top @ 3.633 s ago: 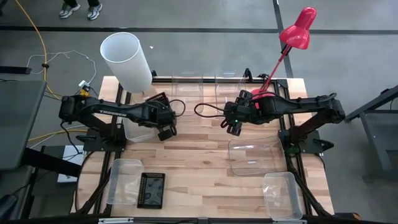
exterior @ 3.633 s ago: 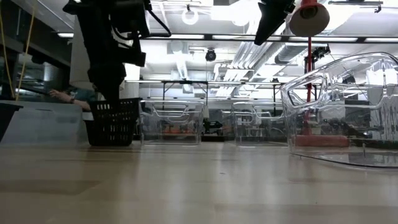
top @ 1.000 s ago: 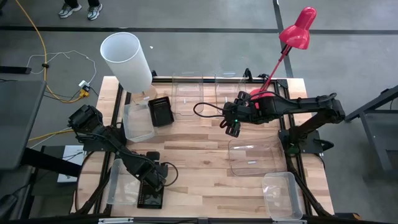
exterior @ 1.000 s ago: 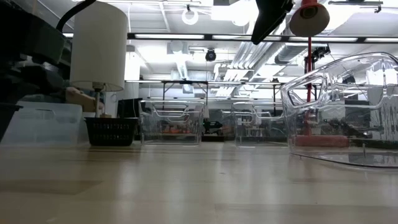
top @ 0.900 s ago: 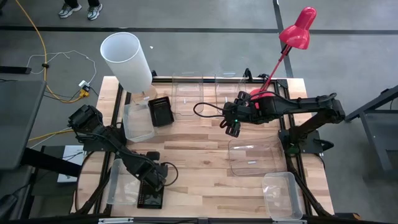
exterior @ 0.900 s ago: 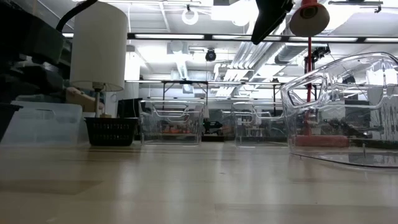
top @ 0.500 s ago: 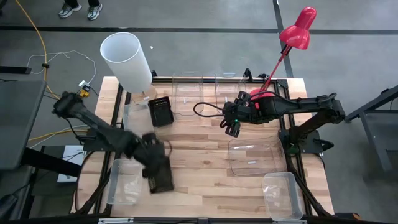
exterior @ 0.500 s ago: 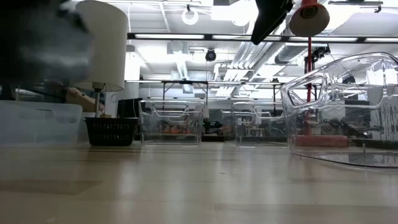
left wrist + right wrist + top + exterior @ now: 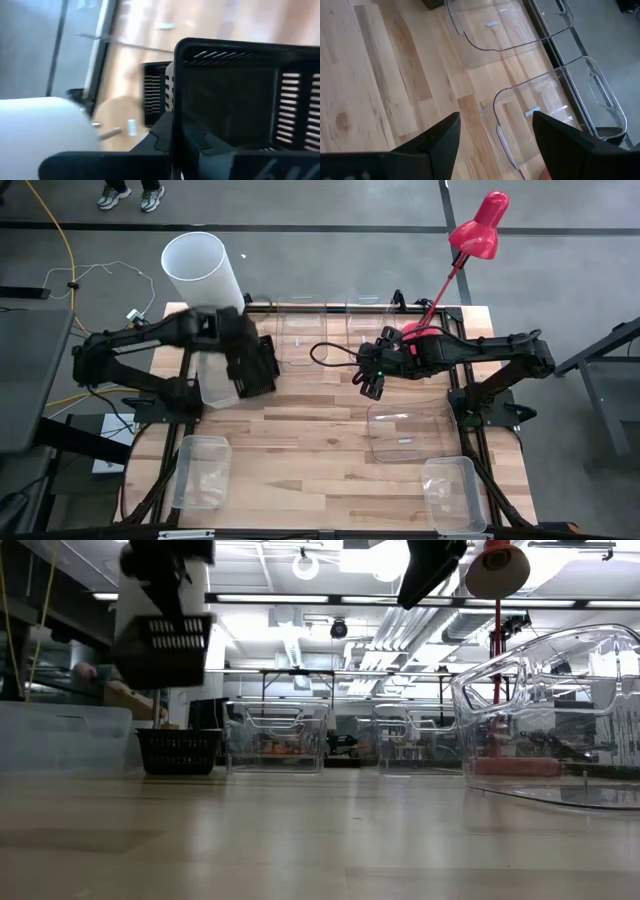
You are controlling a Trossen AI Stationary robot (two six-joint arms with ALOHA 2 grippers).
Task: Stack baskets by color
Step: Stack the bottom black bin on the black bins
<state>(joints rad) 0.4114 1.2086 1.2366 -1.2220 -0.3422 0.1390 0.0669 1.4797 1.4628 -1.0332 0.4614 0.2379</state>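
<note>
Overhead ceiling tubes are lighting the room evenly and brightly; the wooden table is showing only soft, faint shadows. Motion blur is smearing the left arm and the black perforated basket above the table. The left wrist view is looking soft in the background. Glare is glinting off the clear basket beside the red desk lamp.

The bench is pale wood planking, smooth with visible grain. The black basket is matt perforated plastic. The clear baskets are glossy see-through plastic, the frosted basket a duller translucent plastic. The lampshade looks matt white, the desk lamp glossy red.
</note>
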